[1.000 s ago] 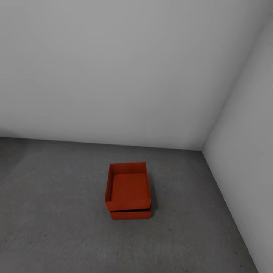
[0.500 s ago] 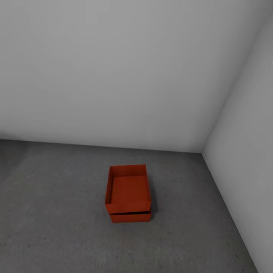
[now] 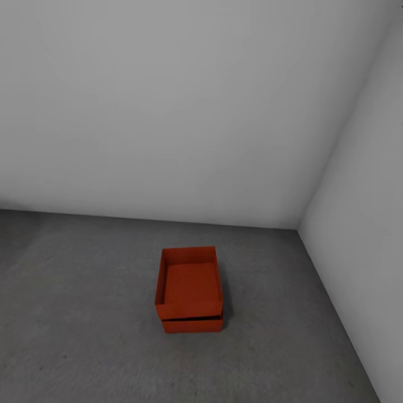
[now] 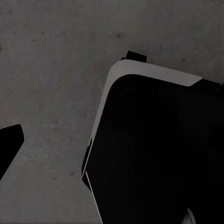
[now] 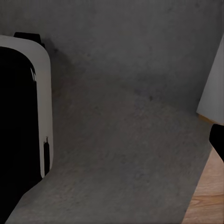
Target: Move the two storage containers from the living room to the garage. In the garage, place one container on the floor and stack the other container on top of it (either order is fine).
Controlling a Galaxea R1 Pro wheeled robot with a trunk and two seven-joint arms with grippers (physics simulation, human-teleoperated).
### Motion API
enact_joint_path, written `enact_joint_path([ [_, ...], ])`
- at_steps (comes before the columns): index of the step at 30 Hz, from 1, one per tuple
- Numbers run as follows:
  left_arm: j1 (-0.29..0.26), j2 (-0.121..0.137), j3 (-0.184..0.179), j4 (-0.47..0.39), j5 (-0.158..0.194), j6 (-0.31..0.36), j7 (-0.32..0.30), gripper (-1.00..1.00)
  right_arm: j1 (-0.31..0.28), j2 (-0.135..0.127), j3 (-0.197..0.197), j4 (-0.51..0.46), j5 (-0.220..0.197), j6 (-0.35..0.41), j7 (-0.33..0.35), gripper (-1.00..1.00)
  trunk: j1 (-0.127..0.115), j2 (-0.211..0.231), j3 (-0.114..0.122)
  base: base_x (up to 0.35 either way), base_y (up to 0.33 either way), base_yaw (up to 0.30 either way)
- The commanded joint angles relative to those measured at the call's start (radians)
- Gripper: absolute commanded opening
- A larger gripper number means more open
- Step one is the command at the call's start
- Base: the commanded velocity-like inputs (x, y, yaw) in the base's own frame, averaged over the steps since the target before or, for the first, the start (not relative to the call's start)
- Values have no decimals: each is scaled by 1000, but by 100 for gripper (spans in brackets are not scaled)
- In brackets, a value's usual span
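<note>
Left gripper point(image 4: 8, 144): one dark fingertip is showing at the edge of the left wrist view, hanging over the floor point(image 4: 51, 70). I cannot tell whether the jaws are spread or closed. Nothing is sitting against the visible tip.

Right gripper point(image 5: 218, 142): again a single dark tip is poking in at the frame edge, so its state cannot be told either. It is hanging above grey concrete, near a strip of light wood flooring point(image 5: 207, 200) and a pale wall edge point(image 5: 212, 88).

Robot base point(image 4: 154, 149): a black body with a white rounded rim is sitting on the concrete and taking up much of the left wrist view. The same body point(image 5: 18, 116) is showing in the right wrist view.

Bins, head view: both are standing in the garage as a stack on the dark mottled floor point(image 3: 84, 313).
- Lower bin point(image 3: 193, 324) is resting on the concrete, with only its near wall and a sliver on the right peeking out.
- Upper bin point(image 3: 189, 282) is sitting on it, open side up, interior empty, slightly offset toward the left.

The stack is standing near the room corner, apart from both the back wall point(image 3: 168, 112) and the side wall point(image 3: 364, 224). Neither arm is touching it.
</note>
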Motion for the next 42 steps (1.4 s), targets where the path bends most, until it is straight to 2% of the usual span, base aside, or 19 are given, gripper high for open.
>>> enact_joint_path([
  [1, -1, 0, 5, 1, 1, -4, 2, 100, -1, 1, 8, 3, -8, -5, 0, 100, 0, -1, 1, 0, 0, 0],
  [42, -1, -2, 4, 1, 1, -4, 2, 100, -1, 2, 8, 3, -7, -5, 0, 100, 0, -1, 64, 0, 0, 0],
])
